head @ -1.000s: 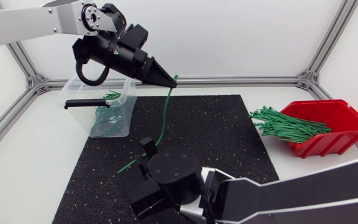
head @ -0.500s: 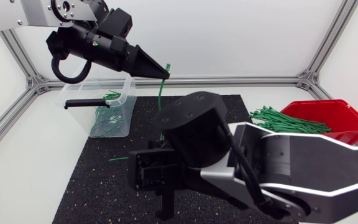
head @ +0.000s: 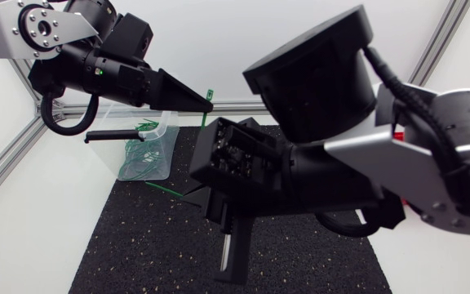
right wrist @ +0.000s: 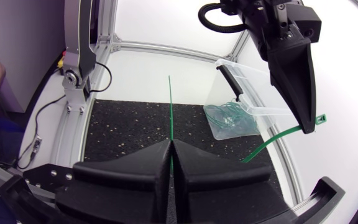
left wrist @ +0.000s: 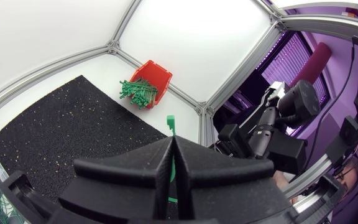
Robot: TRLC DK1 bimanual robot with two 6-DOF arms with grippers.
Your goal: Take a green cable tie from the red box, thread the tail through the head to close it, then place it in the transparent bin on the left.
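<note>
One green cable tie is gripped at both ends. My left gripper (head: 206,104) (left wrist: 171,140) is shut on its head end high above the mat, and the tie's square head (head: 209,93) (left wrist: 171,121) pokes past the fingertips. Lower down, my right gripper (head: 192,194) (right wrist: 170,144) is shut on the tail, whose thin end (head: 163,188) (right wrist: 170,106) runs straight ahead towards the transparent bin (head: 160,131) (right wrist: 253,109). The right wrist view shows the left gripper (right wrist: 309,127) and the tie arching down from it. The red box (left wrist: 157,78) holds several green ties (left wrist: 137,92).
The bin has a black handle (head: 113,135) and several closed green ties inside. A black mat (head: 137,245) covers the table's middle. My right arm (head: 341,106) looms close under the head camera and hides the mat's right side and nearly all of the red box.
My right arm has swung up towards the head camera, lifting the tail off the mat. The left gripper has drifted up and left with the head end. Both stayed shut.
</note>
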